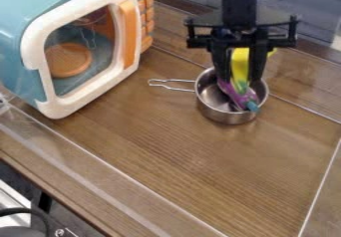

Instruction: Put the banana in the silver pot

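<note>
1. Currently, the gripper (240,74) is seen pointing downward, directly above the silver pot (229,113), with its dark fingers drawn together.
2. The banana (240,62) is pinched between those fingers. It is held roughly upright, and its yellow body is partly covered by the dark parts of the hand.
3. The lower end of the banana is placed over the pot's opening, beside the purple toy eggplant (238,94). Whether the eggplant or the pot is touched by it cannot be determined.
4. The eggplant is contained in the pot, laid at a slant, with its teal end directed toward the right front part of the rim.
5. The pot is stood upright on the wooden tabletop (147,146). Its wire handle (170,85) is extended to the left, toward the toy microwave (83,44).
6. The microwave is positioned at the left rear. A light blue shell, a white-framed window and an orange control strip are noted. Through the window, a round orange plate (70,60) is observed inside.
7. At the lower left corner, a black cable (30,213) is partly shown.
</note>
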### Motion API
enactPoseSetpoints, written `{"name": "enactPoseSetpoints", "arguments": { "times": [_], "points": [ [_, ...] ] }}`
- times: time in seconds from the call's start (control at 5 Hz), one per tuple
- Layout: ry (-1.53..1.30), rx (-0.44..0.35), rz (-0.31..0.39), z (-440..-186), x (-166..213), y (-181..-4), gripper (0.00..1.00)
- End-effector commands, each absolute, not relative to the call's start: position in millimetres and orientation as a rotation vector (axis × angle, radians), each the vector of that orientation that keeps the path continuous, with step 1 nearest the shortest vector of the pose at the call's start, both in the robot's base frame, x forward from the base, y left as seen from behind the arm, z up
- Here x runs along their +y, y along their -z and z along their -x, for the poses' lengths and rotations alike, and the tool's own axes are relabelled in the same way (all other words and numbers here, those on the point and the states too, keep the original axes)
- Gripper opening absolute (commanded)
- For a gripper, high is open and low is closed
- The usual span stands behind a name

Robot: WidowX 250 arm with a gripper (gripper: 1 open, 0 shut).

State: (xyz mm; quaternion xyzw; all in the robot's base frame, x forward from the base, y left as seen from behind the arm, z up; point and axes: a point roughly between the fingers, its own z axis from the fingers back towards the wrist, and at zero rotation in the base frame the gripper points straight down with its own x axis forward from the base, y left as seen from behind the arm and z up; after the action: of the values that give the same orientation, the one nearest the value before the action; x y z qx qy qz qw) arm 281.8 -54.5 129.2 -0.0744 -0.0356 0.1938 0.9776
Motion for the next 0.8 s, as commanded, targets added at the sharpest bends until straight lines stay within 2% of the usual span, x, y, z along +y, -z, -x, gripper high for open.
{"name": "enactPoseSetpoints", "arguments": {
  "times": [0.0,0.6],
  "points": [
    [-0.370,-0.112,0.151,-290,-57,-128.2,0.00],
    [-0.352,-0.122,0.137,-308,-55,-107.8,0.00]
  ]
}}
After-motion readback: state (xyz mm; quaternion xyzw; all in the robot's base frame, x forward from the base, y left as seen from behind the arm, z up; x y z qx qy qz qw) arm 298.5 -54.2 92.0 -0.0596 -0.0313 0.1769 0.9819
